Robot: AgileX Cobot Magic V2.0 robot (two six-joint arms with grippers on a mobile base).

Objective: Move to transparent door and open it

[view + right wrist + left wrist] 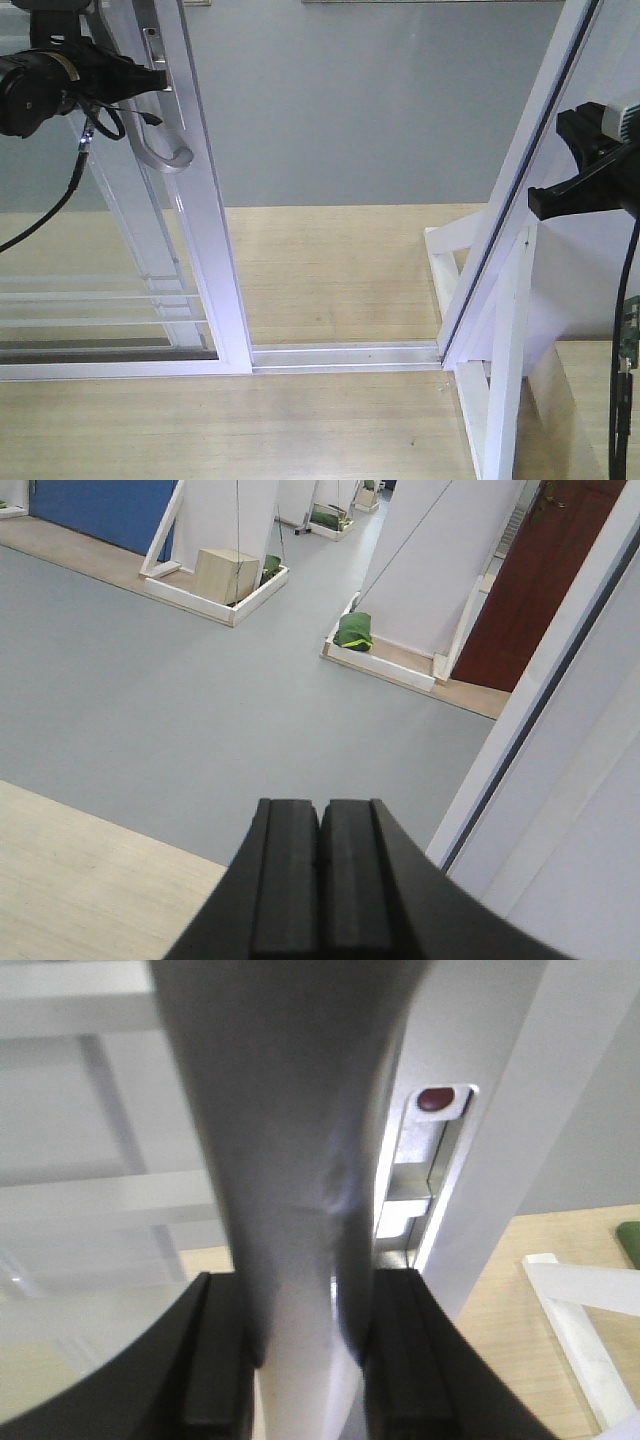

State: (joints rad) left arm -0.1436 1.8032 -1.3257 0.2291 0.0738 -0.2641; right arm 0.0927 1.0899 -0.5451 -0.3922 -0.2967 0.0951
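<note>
grey floor (350,110) beyond. left gripper (300,1360) clamps the handle (166,156) of the transparent door (216,250), likely rigid, slick; right gripper (320,870) closed, empty.

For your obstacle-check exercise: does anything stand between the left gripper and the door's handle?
Nothing visible does: the left gripper is shut on the handle of the door, one finger on each side of it.

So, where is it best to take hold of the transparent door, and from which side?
Take the curved pull handle on the white upright of the transparent door, from the robot's side. It stands off the frame, so fingers fit on both sides of its bar; the left hand is closed on it this way.
</note>
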